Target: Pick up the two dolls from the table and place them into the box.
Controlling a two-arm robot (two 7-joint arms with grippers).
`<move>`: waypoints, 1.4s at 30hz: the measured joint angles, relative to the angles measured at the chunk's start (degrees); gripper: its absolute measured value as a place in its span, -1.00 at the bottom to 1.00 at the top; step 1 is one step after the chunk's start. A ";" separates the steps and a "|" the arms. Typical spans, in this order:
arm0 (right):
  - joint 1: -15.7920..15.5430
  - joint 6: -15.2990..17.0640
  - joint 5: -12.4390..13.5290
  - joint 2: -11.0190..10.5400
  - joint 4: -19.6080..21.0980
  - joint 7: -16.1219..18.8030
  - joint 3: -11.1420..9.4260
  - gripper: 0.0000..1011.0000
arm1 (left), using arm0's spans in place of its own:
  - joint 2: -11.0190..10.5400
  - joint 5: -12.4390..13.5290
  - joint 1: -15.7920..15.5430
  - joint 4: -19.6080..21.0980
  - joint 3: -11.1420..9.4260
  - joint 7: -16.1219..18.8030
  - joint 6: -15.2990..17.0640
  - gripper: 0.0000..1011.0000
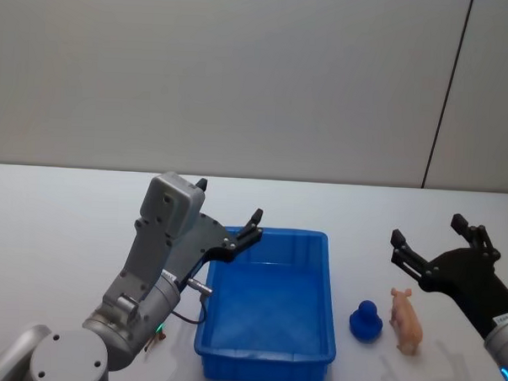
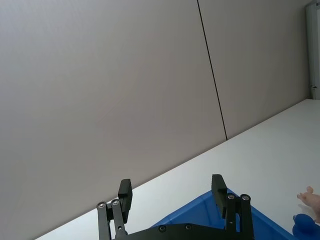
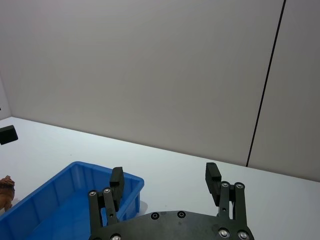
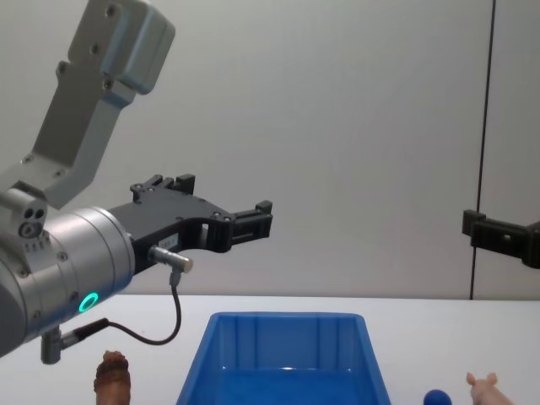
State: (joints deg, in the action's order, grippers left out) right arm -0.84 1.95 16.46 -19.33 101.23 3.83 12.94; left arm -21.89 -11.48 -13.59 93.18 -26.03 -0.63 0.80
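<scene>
The blue box (image 1: 321,237) stands mid-table with nothing inside it. A rounded blue doll (image 1: 365,321) rests on the white table (image 1: 58,233) just right of the box. The brown doll (image 4: 112,376) stands left of the box, below my left arm, and it also shows in the right wrist view (image 3: 6,189). My left gripper (image 1: 230,201) hangs open and empty in the air above the box's far left corner. My right gripper (image 1: 428,229) is open and empty too, raised above and slightly behind the blue doll.
A pale pink pig figure (image 1: 406,320) stands right beside the blue doll, under my right gripper. A grey wall with a dark vertical seam (image 1: 446,98) rises behind the table. White tabletop stretches behind the box and to the far left.
</scene>
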 joint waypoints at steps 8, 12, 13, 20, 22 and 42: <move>0.00 0.00 0.00 0.00 0.00 0.00 0.00 0.98 | 0.00 0.00 0.00 0.00 0.00 0.00 0.00 0.98; 0.00 0.00 0.00 0.00 0.00 0.00 0.00 0.98 | 0.00 0.00 0.00 0.00 0.00 0.00 0.00 0.98; 0.00 0.00 0.00 0.00 0.00 0.00 0.00 0.98 | 0.00 0.00 0.00 0.00 0.00 0.00 0.00 0.98; 0.00 0.00 0.00 0.00 0.00 0.00 0.00 0.98 | 0.00 0.00 0.00 0.00 0.00 0.00 0.00 0.98; 0.00 0.00 0.00 0.00 0.00 0.00 0.00 0.98 | 0.00 0.00 0.00 0.00 0.00 0.00 0.00 0.98; 0.05 0.58 -0.54 0.45 0.00 -1.19 0.07 0.98 | 0.00 0.00 0.00 0.00 0.00 0.00 0.00 0.98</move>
State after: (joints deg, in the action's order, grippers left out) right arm -0.78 2.54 15.92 -18.88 101.23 2.64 13.01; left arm -21.90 -11.48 -13.59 93.18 -26.03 -0.63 0.80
